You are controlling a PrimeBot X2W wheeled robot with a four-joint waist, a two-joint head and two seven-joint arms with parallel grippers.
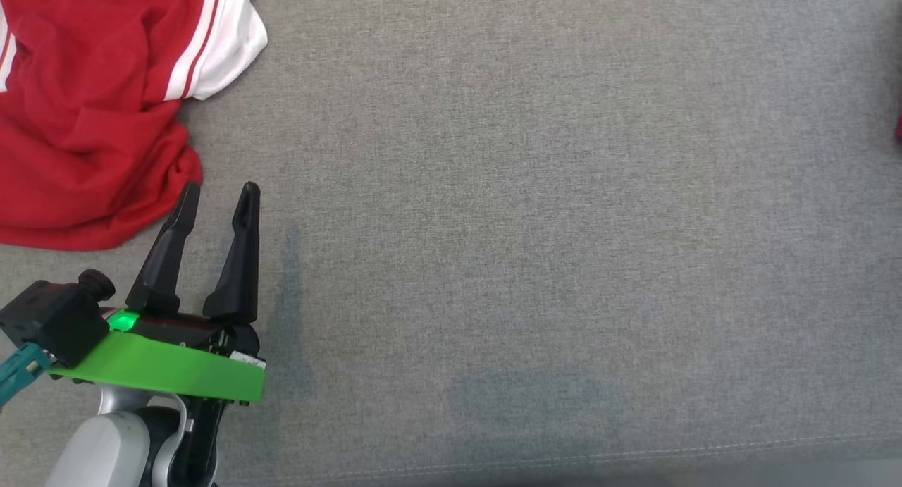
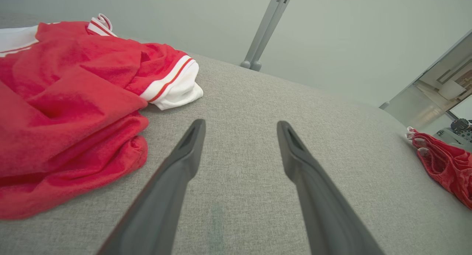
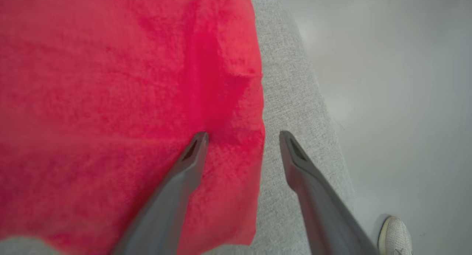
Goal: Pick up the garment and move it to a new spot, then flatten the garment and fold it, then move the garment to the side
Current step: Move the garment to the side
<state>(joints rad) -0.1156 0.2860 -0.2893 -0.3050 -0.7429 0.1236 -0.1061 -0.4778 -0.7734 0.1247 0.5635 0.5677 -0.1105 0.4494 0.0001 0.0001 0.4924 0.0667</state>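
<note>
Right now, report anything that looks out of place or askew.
The red garment lies crumpled, unflattened, at the left of the grey surface. Another red cloth lies bunched close to its right edge.

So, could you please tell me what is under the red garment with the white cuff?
The grey fabric surface shows all around the red garment; anything beneath its crumpled folds is covered.

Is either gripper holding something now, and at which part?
Nothing is held. The left gripper is open beside the red garment; the right gripper is open above red cloth.
</note>
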